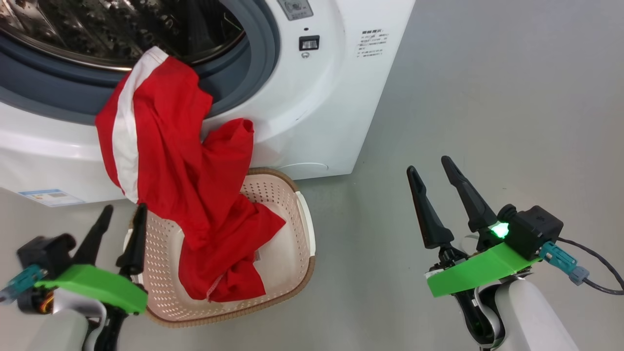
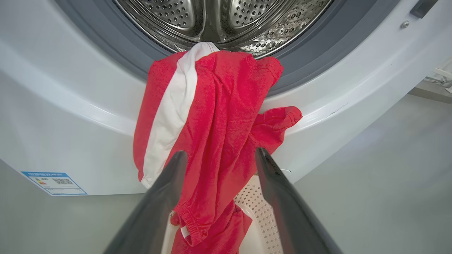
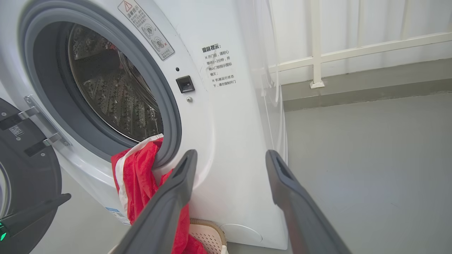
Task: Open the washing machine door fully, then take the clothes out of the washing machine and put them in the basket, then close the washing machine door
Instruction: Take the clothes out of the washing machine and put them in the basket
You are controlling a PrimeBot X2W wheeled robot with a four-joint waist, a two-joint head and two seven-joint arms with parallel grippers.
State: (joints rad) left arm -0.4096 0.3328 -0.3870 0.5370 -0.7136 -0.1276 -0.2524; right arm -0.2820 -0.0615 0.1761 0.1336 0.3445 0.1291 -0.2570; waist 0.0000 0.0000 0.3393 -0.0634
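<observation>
Smooth grey floor (image 1: pixel 487 97) carries white washing machine (image 1: pixel 312 112) w/ perforated steel drum (image 1: pixel 122 29). Soft red clothes (image 1: pixel 165 161) w/ white stripe drape from drum lip into perforated cream basket (image 1: pixel 308 229). Left gripper (image 1: pixel 125 206) & right gripper (image 1: pixel 428 163) hover low, fingers up, jaws wide apart, empty.

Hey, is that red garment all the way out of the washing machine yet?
Partly out: the red garment drapes over the grey gasket at its top, and its lower end lies in the basket.
</observation>
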